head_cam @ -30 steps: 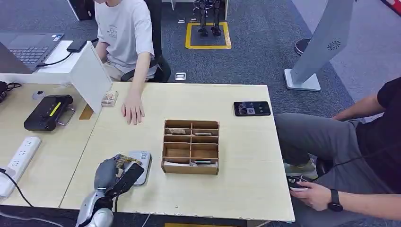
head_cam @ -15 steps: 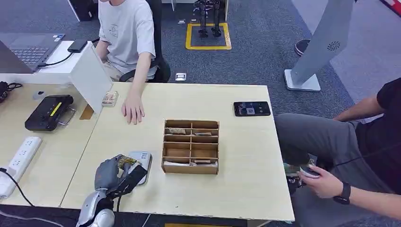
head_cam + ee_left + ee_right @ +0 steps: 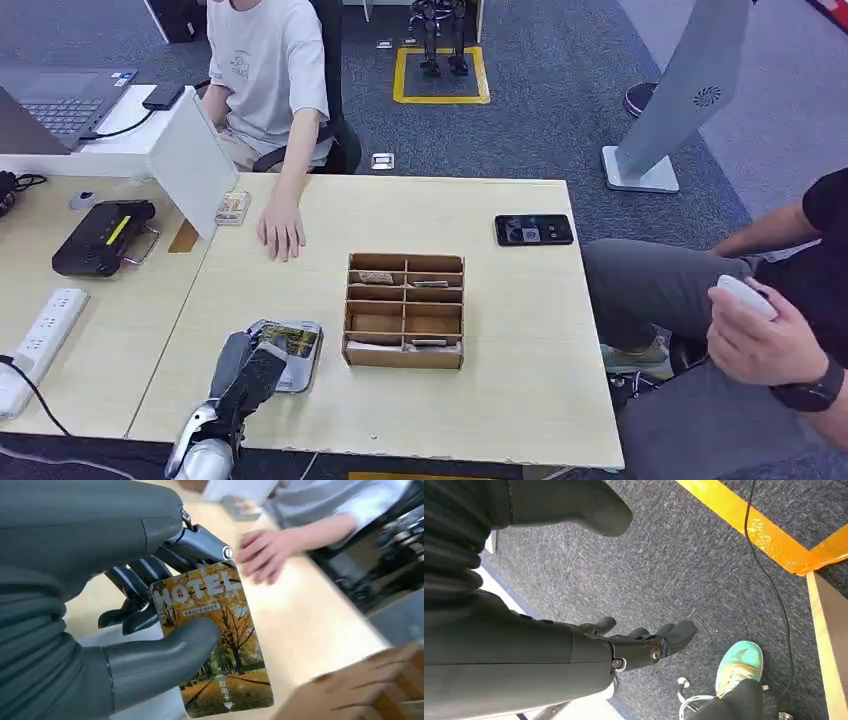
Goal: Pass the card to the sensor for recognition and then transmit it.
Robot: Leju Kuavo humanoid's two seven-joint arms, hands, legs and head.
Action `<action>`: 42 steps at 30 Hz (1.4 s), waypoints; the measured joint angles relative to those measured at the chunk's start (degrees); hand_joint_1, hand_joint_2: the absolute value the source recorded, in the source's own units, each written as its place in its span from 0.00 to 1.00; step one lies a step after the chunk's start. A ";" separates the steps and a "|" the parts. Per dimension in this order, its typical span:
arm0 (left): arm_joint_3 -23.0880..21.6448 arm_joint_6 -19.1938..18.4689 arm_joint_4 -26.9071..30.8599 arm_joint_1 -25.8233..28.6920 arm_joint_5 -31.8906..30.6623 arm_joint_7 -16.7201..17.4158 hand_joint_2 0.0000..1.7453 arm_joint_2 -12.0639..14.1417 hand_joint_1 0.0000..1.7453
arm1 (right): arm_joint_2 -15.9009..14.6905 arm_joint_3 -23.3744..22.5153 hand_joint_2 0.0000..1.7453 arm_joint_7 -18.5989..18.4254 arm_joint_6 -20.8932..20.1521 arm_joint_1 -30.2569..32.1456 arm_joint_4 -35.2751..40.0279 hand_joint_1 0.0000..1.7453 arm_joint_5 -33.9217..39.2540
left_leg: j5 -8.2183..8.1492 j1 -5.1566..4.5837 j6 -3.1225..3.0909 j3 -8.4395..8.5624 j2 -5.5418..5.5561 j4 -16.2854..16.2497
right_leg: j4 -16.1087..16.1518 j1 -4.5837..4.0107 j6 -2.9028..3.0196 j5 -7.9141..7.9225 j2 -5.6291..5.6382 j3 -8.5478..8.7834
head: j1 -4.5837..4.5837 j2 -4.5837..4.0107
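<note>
Light wooden desk (image 3: 500, 330) on grey carpet (image 3: 540, 130). Left hand (image 3: 243, 372) clamps the hotel card (image 3: 212, 635) over the grey sensor (image 3: 296, 355) near the front edge. Right hand (image 3: 634, 640) hangs open, fingers apart. Wooden divided box (image 3: 404, 310) sits just beside; phone (image 3: 533, 229) well apart.

Card (image 3: 215, 645): golden-yellow autumn trees with white "HOTEL" lettering; left robot hand (image 3: 125, 605) grey with darker fingers; worktop (image 3: 520, 330) pale wood; compartment box (image 3: 404, 310) brown; phone (image 3: 533, 230) black; floor (image 3: 560, 90) grey carpet with yellow tape square (image 3: 441, 75).
</note>
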State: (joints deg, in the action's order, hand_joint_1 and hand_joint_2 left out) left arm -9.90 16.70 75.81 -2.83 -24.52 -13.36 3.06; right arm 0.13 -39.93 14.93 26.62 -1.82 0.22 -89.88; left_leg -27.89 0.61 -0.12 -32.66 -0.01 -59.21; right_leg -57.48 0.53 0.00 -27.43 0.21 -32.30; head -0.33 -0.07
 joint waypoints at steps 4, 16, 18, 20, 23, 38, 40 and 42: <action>0.00 -0.68 4.05 -1.39 1.43 0.00 1.00 0.94 1.00 | 0.00 0.00 1.00 0.07 -0.11 -0.09 0.00 0.00 -0.02 | 0.00 0.00 0.00 0.01 -0.01 0.00 | 0.00 0.00 0.01 0.00 0.01 0.00 | 0.00 0.00; 0.06 0.77 9.79 -9.61 3.25 -1.76 1.00 5.51 1.00 | 0.00 0.26 1.00 0.15 -1.05 -0.49 0.04 0.00 -0.02 | 0.18 0.04 0.09 -0.07 0.05 0.00 | -0.01 -0.01 0.11 0.09 -0.04 -0.07 | 0.02 0.00; 0.89 1.20 10.90 -13.93 2.27 -1.05 1.00 8.38 1.00 | 0.00 1.05 1.00 -0.02 -1.96 -0.51 0.24 0.00 -0.02 | 0.20 0.03 0.11 -0.06 0.08 0.01 | -0.04 -0.01 0.15 0.13 -0.06 -0.06 | 0.02 0.00; 1.18 0.54 11.01 -18.14 1.61 0.33 1.00 10.12 1.00 | 0.00 1.55 1.00 -0.37 -2.69 -0.46 0.53 0.00 -0.02 | 0.27 0.10 0.06 -0.13 0.07 0.00 | -0.04 -0.08 0.14 0.15 -0.05 -0.10 | 0.11 0.00; 1.64 1.98 10.40 -25.24 -5.34 2.49 1.00 13.56 1.00 | 0.00 2.51 1.00 -0.42 -4.63 -0.50 1.46 0.00 -0.02 | 0.35 0.13 0.16 -0.23 0.07 0.00 | -0.04 -0.15 0.21 0.27 -0.05 -0.21 | 0.02 0.00; -0.55 14.40 -2.97 -32.72 -29.29 2.69 1.00 18.97 1.00 | 0.55 5.95 1.00 -0.13 -9.33 -0.48 5.49 0.00 -0.13 | 0.34 0.10 0.17 -0.24 -0.02 0.00 | -0.04 -0.14 0.21 0.27 0.06 -0.31 | 0.11 0.00; -0.81 14.56 -3.64 -32.72 -29.75 3.06 1.00 19.19 1.00 | 0.61 6.19 1.00 -0.31 -9.31 -0.17 5.49 0.00 -0.13 | 0.34 0.11 0.17 -0.26 -0.02 0.00 | -0.04 -0.14 0.21 0.27 0.05 -0.31 | 0.11 0.00; -1.05 14.86 -4.14 -32.71 -30.17 3.11 1.00 19.43 1.00 | 0.61 6.49 1.00 -0.39 -9.20 0.10 5.49 0.00 -0.13 | 0.34 0.11 0.17 -0.26 -0.02 0.00 | -0.04 -0.14 0.21 0.27 0.06 -0.32 | 0.11 0.00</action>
State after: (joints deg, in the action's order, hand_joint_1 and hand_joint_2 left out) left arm -10.95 31.56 71.67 -35.53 -54.69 -10.25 22.49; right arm 0.74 -33.44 14.54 17.42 -1.72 5.70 -90.01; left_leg -27.55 0.72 0.05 -32.92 -0.04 -59.20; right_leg -57.52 0.39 0.22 -27.16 0.27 -32.62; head -0.22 -0.07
